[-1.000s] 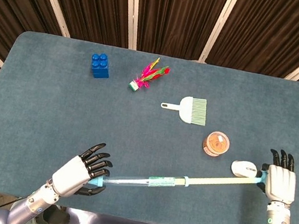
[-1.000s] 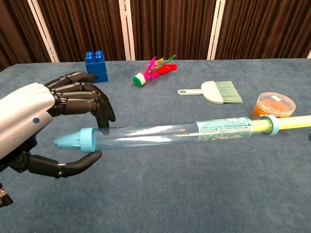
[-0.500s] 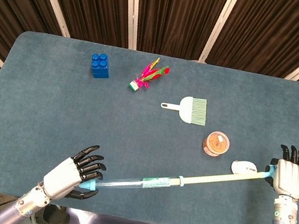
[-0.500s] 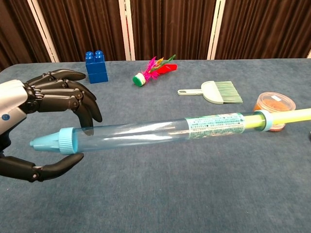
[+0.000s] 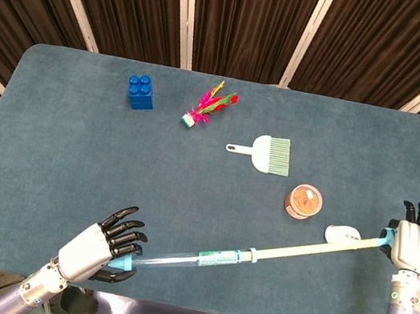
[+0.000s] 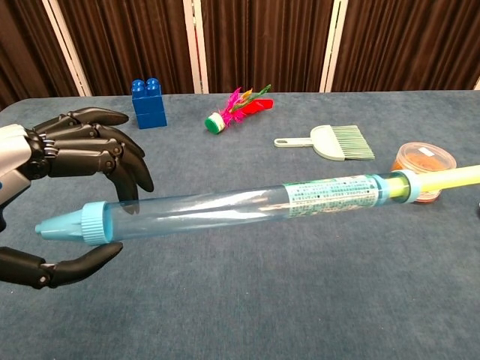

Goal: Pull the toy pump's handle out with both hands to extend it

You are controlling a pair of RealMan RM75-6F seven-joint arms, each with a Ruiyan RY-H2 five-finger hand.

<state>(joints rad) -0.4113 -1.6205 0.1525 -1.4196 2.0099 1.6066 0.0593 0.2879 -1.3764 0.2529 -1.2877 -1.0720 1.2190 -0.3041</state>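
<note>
The toy pump hangs above the table: a clear blue tube with a light-blue nozzle cap, and a pale yellow rod drawn far out of it to the right. My left hand holds the nozzle end near the table's front edge. In the chest view its fingers curl over the tube and the thumb sits under the cap. My right hand grips the handle at the rod's far end by the right table edge. The chest view does not show it.
On the blue table lie a blue toy block, a pink feather shuttlecock, a small green brush, an orange lidded tub and a white mouse-like object just under the rod.
The hands have moved apart. My left hand drew the tube left and toward the front edge, my right hand went further right, and more yellow rod shows.
</note>
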